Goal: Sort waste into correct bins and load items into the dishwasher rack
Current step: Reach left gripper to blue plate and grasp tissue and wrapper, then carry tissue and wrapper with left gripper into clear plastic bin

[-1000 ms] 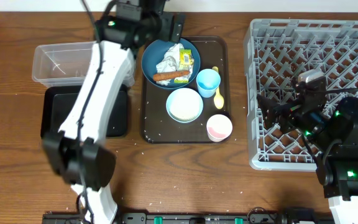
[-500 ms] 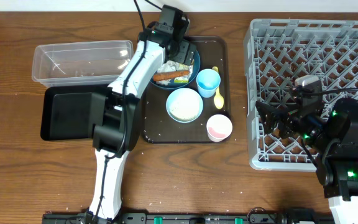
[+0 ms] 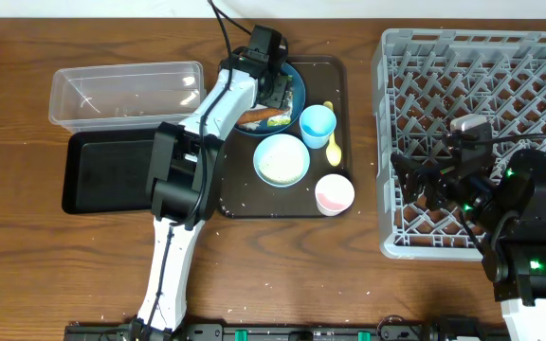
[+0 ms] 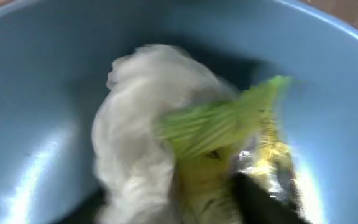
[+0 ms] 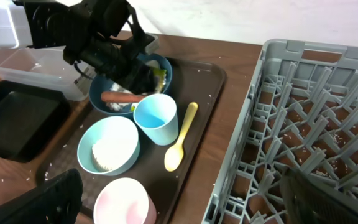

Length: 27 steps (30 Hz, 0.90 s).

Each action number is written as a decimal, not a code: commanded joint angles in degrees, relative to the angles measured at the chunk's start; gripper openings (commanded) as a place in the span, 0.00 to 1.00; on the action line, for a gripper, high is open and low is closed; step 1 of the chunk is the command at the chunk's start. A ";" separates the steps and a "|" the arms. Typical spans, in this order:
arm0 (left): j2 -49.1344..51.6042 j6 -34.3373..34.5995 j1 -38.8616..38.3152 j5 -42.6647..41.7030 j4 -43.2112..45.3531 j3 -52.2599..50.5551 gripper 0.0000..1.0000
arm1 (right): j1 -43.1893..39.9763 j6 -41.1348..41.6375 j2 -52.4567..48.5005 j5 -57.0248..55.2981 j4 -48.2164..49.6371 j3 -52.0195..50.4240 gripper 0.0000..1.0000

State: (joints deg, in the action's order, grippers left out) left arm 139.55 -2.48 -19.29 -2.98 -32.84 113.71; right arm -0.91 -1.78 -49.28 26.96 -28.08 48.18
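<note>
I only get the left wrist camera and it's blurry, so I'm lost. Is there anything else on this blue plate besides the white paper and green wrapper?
Observer: Yes, an orange-red sausage lies on the plate too.
Operator: Where's the other arm?
Observer: The right gripper hovers open over the grey rack, holding nothing.
Operator: Where are the bins?
Observer: The clear tub sits left of the plate, the black tray beside it, nearer the robot.
</note>
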 commanded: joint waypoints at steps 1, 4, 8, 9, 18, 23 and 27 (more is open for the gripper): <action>1.25 0.17 -0.31 0.87 -0.44 0.63 0.36 | -0.57 -0.66 0.17 -1.49 -0.20 1.31 0.99; 1.07 0.20 -0.46 0.90 -0.61 0.63 0.15 | -0.57 -0.66 0.17 -1.51 -0.24 1.31 0.99; -1.31 2.23 -0.42 0.92 -1.11 0.66 0.06 | -0.57 -0.68 0.17 -1.49 -0.24 1.31 0.99; -2.45 3.04 -0.33 0.90 -1.18 0.66 0.06 | -0.57 -0.66 0.17 -1.51 -0.24 1.31 0.99; -18.64 10.01 1.14 2.89 -5.07 0.66 0.06 | -0.57 -0.66 0.17 -1.49 -0.22 1.31 0.99; -23.85 18.29 3.52 12.72 -11.65 0.63 0.06 | -0.57 -0.66 0.17 -1.49 -0.22 1.31 0.99; -23.91 23.30 7.06 16.22 -15.19 0.52 0.06 | -0.57 -0.66 0.17 -1.49 -0.22 1.31 0.99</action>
State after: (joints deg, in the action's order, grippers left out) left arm 112.97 13.96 -15.11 7.14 -46.15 114.91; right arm -0.91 -1.78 -49.28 25.69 -28.29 48.27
